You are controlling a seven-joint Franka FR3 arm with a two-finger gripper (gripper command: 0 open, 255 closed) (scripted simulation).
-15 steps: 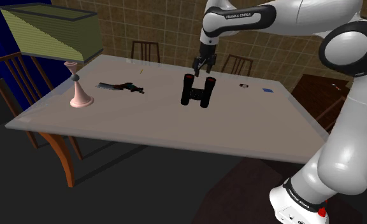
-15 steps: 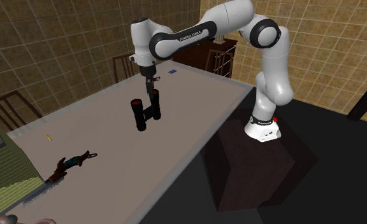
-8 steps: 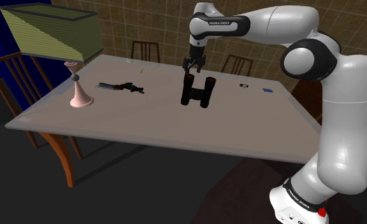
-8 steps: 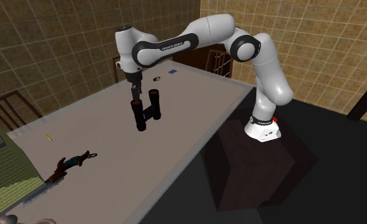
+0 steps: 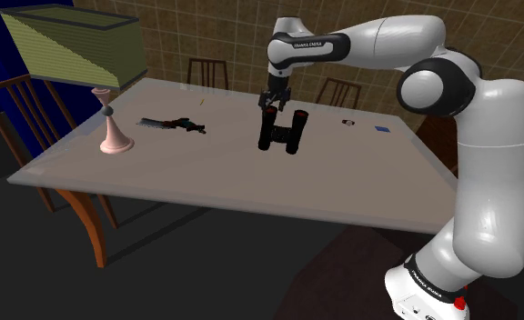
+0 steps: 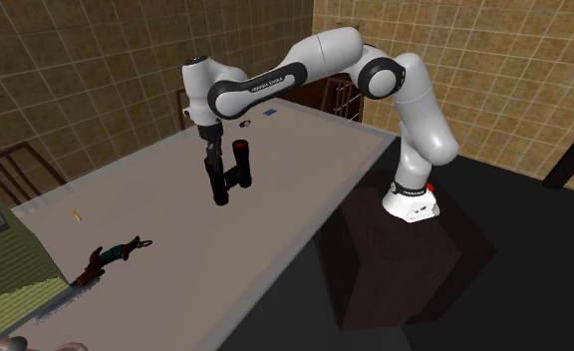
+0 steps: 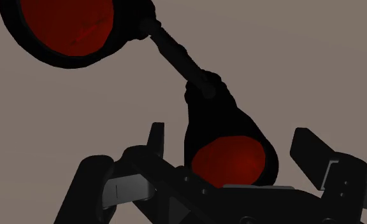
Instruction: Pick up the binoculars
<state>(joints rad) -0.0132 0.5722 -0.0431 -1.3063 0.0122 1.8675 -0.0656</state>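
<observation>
Grey table (image 5: 160, 168) before tiled walls: I see the black binoculars (image 5: 283, 133) standing upright near its middle. My gripper (image 5: 269, 104) sits over one barrel, fingers (image 7: 311, 147) spread wide either side of its red lens, not touching.

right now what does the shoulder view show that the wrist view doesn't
Shoulder view: the lamp, a dark tool lying near it, chairs and the white arm. Wrist view: the red lenses end-on, and open fingers flanking the nearer barrel without touching it. Both: the black binoculars standing on the table, gripper at their top.
</observation>
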